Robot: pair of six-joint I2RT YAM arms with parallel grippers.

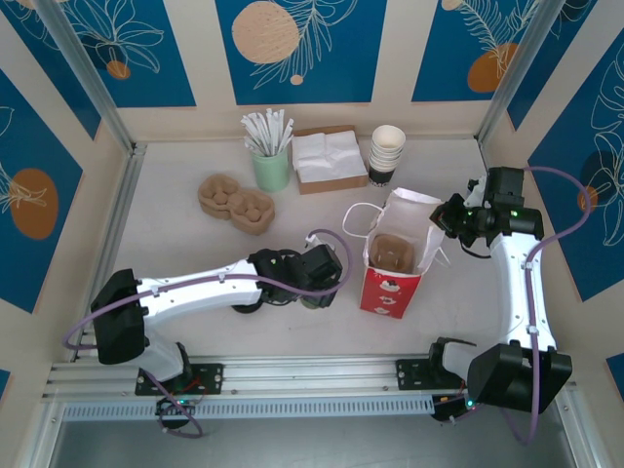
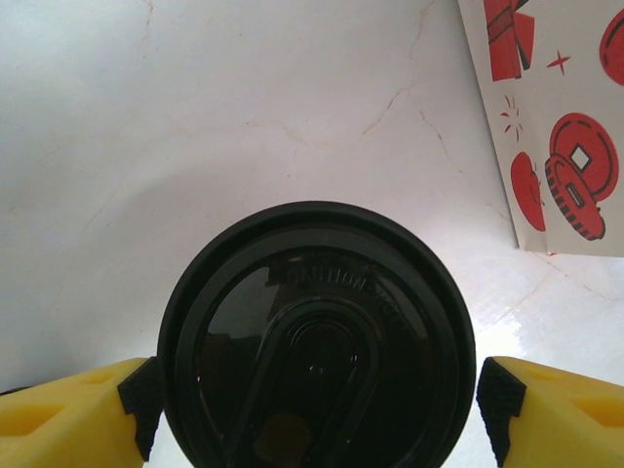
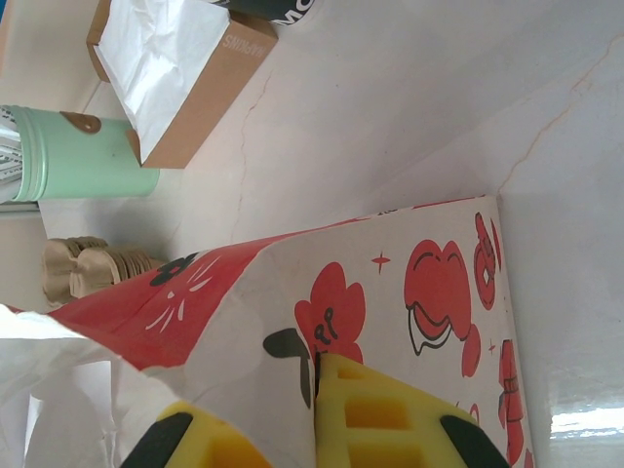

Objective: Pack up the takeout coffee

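1. Small paper cup with a round black plastic lid (image 2: 317,341): standing on the white table (image 1: 185,249), just left of the bag.
2. Left gripper (image 2: 317,414): low over the table (image 1: 320,271), yellow fingers (image 2: 68,419) close on either side of the lid. You cannot tell whether they press on the cup.
3. Red-and-white paper bag (image 1: 390,278): upright at centre right, mouth open, a brown pulp carrier (image 1: 395,252) inside.
4. Right gripper (image 1: 450,219): pinching the bag's right wall (image 3: 390,292), one finger inside, one outside.
5. Far edge, left to right: mint-green holder of white sticks (image 1: 271,168), cardboard box of white napkins (image 1: 330,159), stacked lidless cups (image 1: 387,153).
6. Stacked pulp carriers (image 1: 236,202): far left.
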